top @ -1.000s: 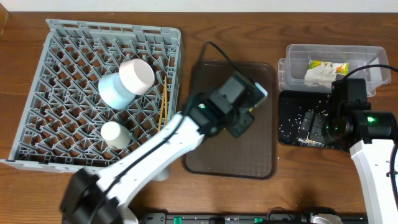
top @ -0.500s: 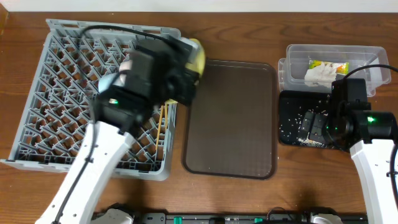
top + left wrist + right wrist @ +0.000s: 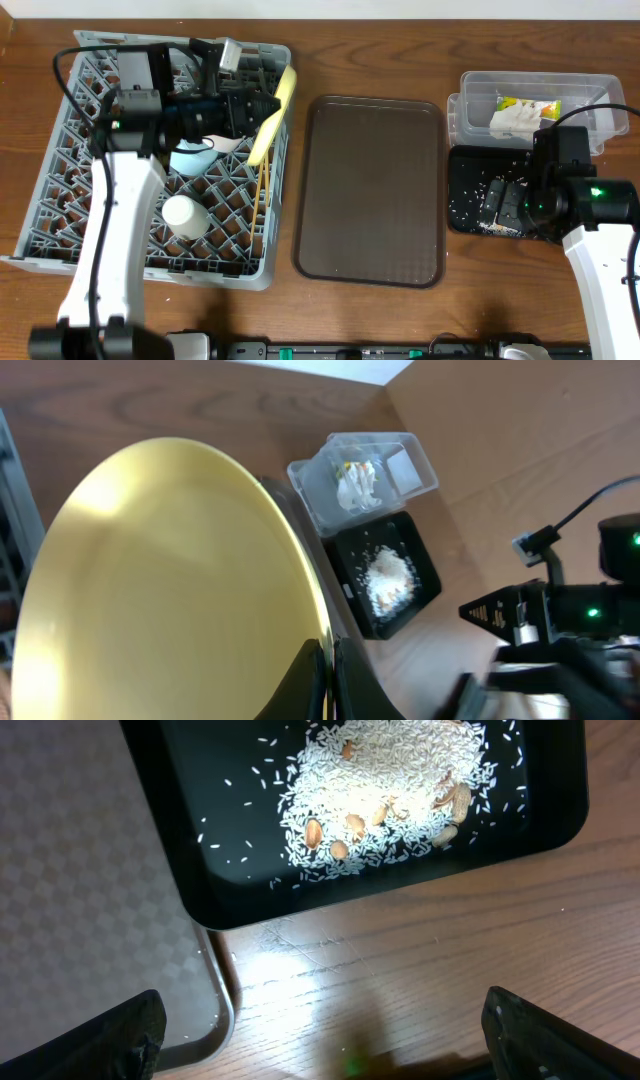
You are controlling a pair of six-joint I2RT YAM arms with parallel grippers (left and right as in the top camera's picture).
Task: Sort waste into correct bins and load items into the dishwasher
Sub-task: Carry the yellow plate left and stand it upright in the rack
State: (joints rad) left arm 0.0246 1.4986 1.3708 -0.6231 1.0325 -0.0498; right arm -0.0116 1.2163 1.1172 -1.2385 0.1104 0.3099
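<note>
Plate (image 3: 274, 112) now off the tray (image 3: 370, 200), over rack (image 3: 60, 200) at table's left edge; left end effector (image 3: 327, 680) grips it; release pending.

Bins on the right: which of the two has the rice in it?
The shallow black tray; rice grains lie scattered in it. The clear tub behind it holds a wrapper and a tissue.

Close view of my left gripper (image 3: 328, 678) gripping a yellow-green plate (image 3: 170, 590) by its rim.
The plate fills the left and centre, and my dark fingers are clamped on its lower right edge. Right of the plate's upper rim sits a clear tub (image 3: 418, 478) holding a crumpled white tissue (image 3: 355, 482). Right of the plate's middle, a black tray (image 3: 415, 550) carries pale rice crumbs (image 3: 386, 570). Far right of the plate is the other arm (image 3: 570, 610).
</note>
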